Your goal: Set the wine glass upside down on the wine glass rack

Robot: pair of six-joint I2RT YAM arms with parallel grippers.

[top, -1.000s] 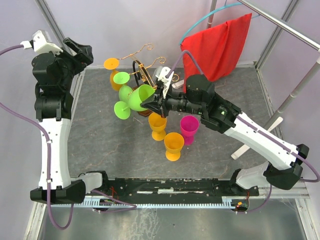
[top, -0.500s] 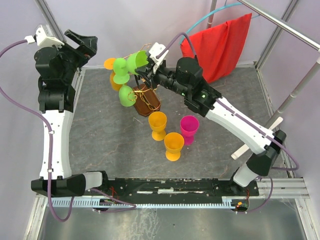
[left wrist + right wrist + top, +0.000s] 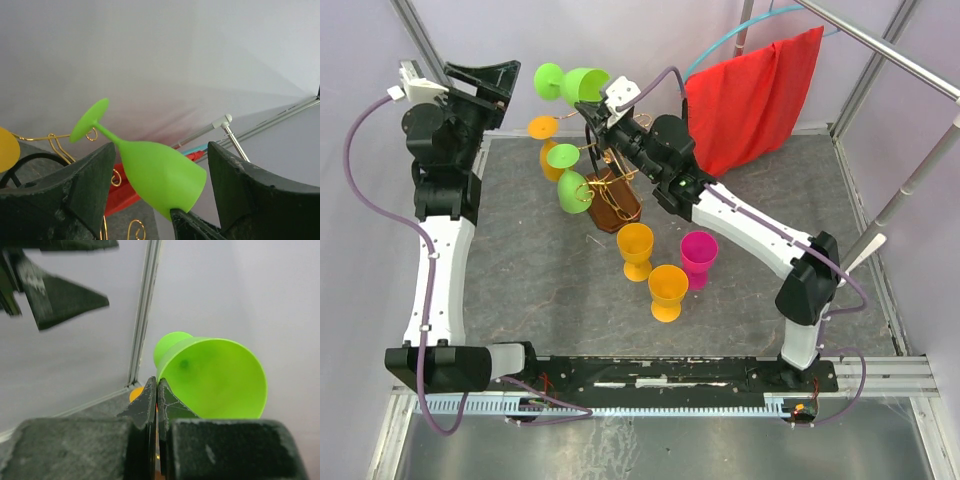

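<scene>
Glass point(image 3: 215, 380), green, lies sideways in the right gripper point(image 3: 157, 392), which pinches its rim tight. That arm reaches far out and up, with the rack point(image 3: 620, 205) below it. Past the glass's foot hangs the left gripper point(image 3: 492, 88), lifted high, fingers wide apart, holding nothing.

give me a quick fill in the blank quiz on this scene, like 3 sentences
1. The right gripper is shut on the rim of a ____ wine glass, held up in the air.
2. The left gripper holds nothing; its jaws are ____.
3. Beside the magenta glass, ____ orange glasses stand upright on the table.

Missing words: green; open; two
</scene>
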